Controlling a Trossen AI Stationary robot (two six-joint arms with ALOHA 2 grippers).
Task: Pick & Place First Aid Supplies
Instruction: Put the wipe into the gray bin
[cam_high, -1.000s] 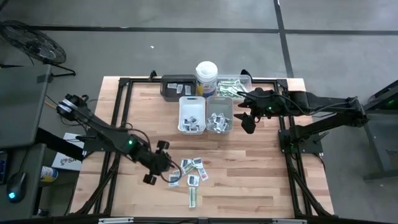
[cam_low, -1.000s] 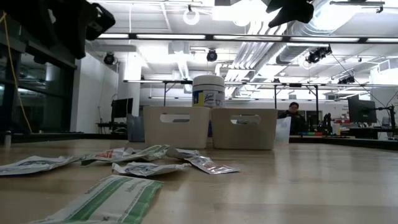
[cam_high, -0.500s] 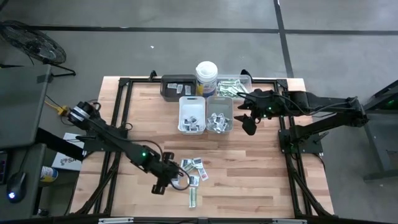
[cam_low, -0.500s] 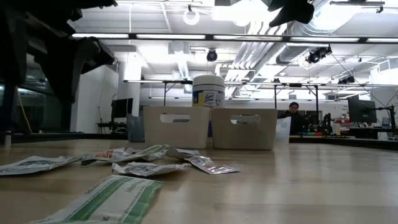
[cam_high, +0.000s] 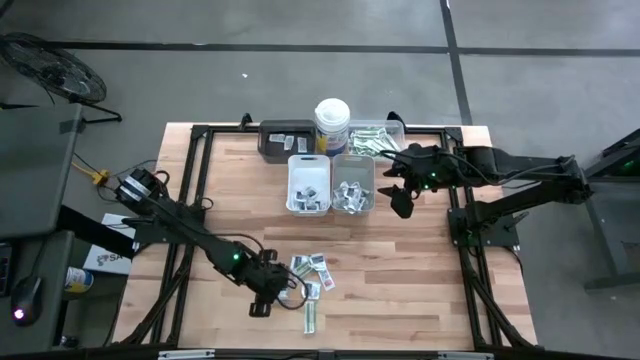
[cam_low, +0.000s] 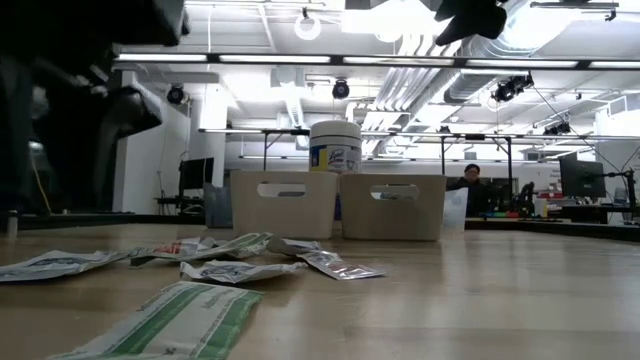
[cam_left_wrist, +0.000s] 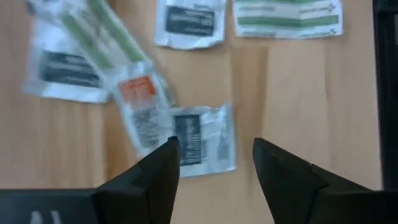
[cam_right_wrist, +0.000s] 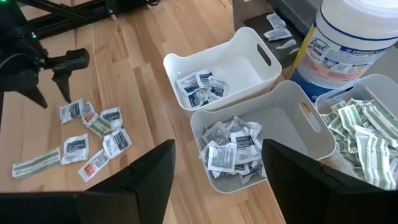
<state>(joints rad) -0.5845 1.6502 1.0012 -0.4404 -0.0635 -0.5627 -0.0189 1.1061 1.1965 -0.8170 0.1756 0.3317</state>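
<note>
Bench (cam_high: 420, 270), light wood with a dark frame at its edges.

Writing: we read "Lysol" on the blue-and-yellow label of the canister (cam_right_wrist: 354, 43); print on the packets is too small to read.

Left gripper (cam_high: 268, 297): low over the loose packets (cam_high: 310, 275) near the bench's front edge, fingers (cam_left_wrist: 155, 180) spread wide and holding nothing. In the left wrist view we log, just ahead of the fingers, one white sachet (cam_left_wrist: 202, 138) with a dark panel lying between them, an orange-marked sachet (cam_left_wrist: 142, 109) beside it, more dark-marked sachets (cam_left_wrist: 189, 22) beyond, and a green-and-white strip (cam_left_wrist: 287, 17) farthest ahead.

Right gripper (cam_high: 397, 200): held in the air beside the bins, fingers (cam_right_wrist: 149, 180) wide, empty. Below and ahead of it we log a white bin (cam_right_wrist: 245, 53) with a few blue-marked sachets, a second bin (cam_right_wrist: 298, 134) heaped with dark-marked sachets, and a clear tray (cam_right_wrist: 385, 87) of green strips.

Open room: bare wood lies between the bins and the loose packets, and to the right of the packets.

Views: only the high view shows the dark tray (cam_high: 284, 139) behind the bins in full. The low view shows the bins' slot handles (cam_low: 283, 189), a green strip (cam_low: 170, 318) nearest the camera, and a person (cam_low: 472, 188) far off in the room.
</note>
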